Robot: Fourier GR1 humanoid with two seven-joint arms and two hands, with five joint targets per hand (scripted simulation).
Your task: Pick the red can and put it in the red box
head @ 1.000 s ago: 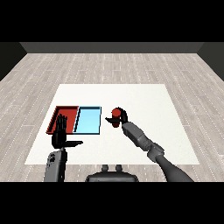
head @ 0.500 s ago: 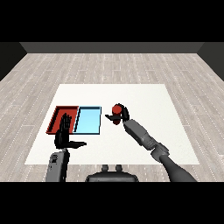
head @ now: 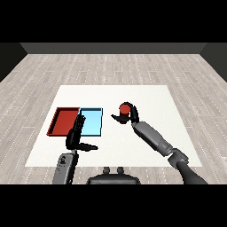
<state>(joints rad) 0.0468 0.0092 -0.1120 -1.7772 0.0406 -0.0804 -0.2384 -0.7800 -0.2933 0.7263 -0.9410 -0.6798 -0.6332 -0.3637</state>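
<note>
Right robot hand (head: 130,115) curled round the red can (head: 125,108) over the desk (head: 150,95), at 3 o'clock from the light blue tray (head: 91,122); left robot hand (head: 76,135) wide, fingers straight, at 6 o'clock of the red tray (head: 64,122); risk of releasing too soon, above blue.
</note>
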